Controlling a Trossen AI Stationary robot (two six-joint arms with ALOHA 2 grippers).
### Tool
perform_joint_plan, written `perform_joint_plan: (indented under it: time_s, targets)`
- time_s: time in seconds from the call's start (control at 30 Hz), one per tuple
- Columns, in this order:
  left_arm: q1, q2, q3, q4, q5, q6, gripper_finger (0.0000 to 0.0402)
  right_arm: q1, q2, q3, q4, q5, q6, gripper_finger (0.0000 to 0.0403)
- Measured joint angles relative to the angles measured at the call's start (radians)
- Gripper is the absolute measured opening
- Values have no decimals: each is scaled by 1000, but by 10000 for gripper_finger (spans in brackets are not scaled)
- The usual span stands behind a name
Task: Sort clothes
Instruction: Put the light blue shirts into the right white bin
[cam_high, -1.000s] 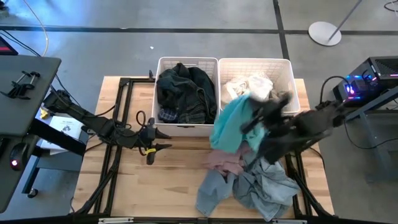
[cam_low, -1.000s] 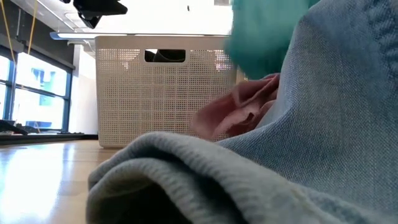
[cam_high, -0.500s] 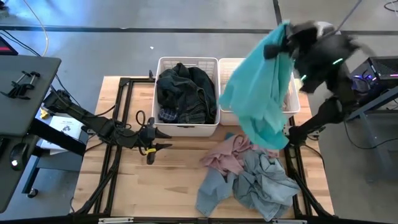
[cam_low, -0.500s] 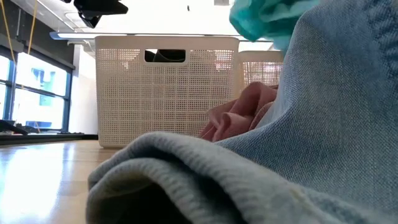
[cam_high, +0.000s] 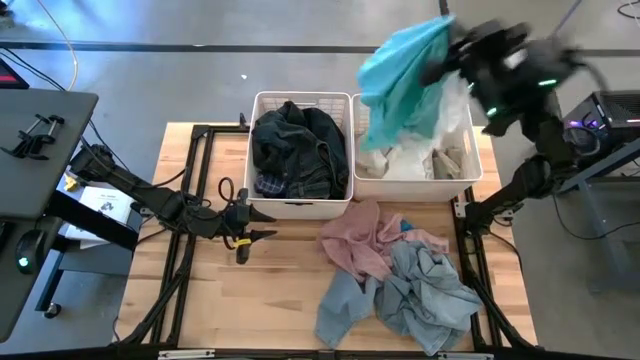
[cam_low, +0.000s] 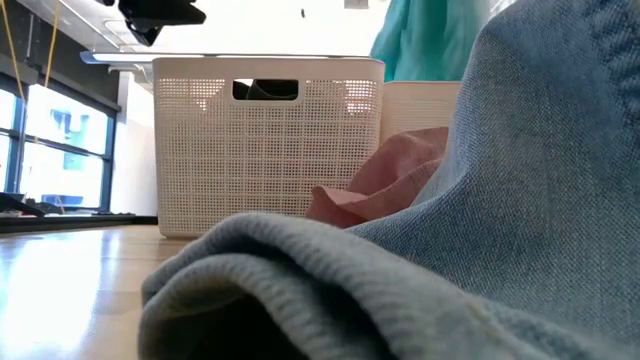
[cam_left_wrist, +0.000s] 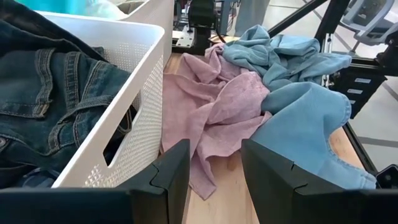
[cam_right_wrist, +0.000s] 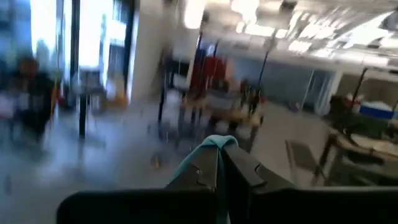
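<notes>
Surface: wooden surface carries two white slatted baskets side by side at its far edge, with a loose pile of clothes in front of the right one.
Right pincer: pinched shut on a fold of the teal garment, held high over the far side of the right basket; I see the teal cloth squeezed between the fingers in my wrist view.
Teal garment: hangs from the grip in a long drape, its lower part above or touching the white clothes already in that basket.
Left pincer: jaws apart and empty, raised near the front of the left basket, facing the pink garment.
Left basket: holds dark denim and a bit of plaid.
Pile: pink garment and pale blue denim lie tangled together on the surface, untouched.
Risk, release: I judge the drape sits toward the left side of the basket; let go here and a trailing edge may catch the rim or spill into the left basket.
Risk, swing: the arm looks blurred, so the cloth may be swinging and could land off target.
Risk, snag: fabric might cling to a finger when I open.
Risk, pile: the tangled pink and denim could lift together on a later pick.
</notes>
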Motion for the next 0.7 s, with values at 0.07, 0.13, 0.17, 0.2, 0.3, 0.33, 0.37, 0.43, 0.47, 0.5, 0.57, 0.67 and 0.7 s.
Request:
perform_joint_plan:
  time_s: [0.07, 0.13, 0.17, 0.2, 0.3, 0.33, 0.37, 0.43, 0.47, 0.5, 0.57, 0.67, 0.7]
  targets:
    - [0, 0, 0, -6, 0, 0, 135, -9, 6, -1, -258, -20, 174, 0]
    - [0, 0, 0, -13, 1, 0, 135, -28, 12, -2, -491, -84, 367, 0]
    - [0, 0, 0, -16, 1, -1, 135, -46, 15, -2, -600, -125, 460, 0]
    - [0, 0, 0, -19, 1, -1, 135, -69, 18, -2, -705, -172, 551, 0]
    - [0, 0, 0, -26, 2, -1, 135, -160, 40, -1, -997, -327, 787, 0]
    - [0, 0, 0, -26, 1, -1, 135, -195, 55, -3, -1057, -387, 845, 0]
    - [0, 0, 0, -26, -2, -1, 136, -228, 65, -28, -1029, -458, 864, 0]
    - [0, 0, 0, -26, -5, -2, 136, -273, 54, -128, -978, -671, 855, 0]
    - [0, 1, 0, -26, -5, -5, 135, -289, 53, -180, -918, -749, 855, 0]
    - [0, 3, 0, -25, -5, -12, 136, -302, 51, -229, -858, -796, 853, 0]
    - [-5, 12, 0, -27, -5, -32, 136, -328, 47, -345, -841, -805, 837, 0]
    - [-22, 27, 0, -52, -5, -64, 136, -382, 50, -548, -826, -749, 826, 0]
    - [-29, 35, 0, -60, -5, -75, 136, -403, 50, -622, -823, -747, 826, 0]
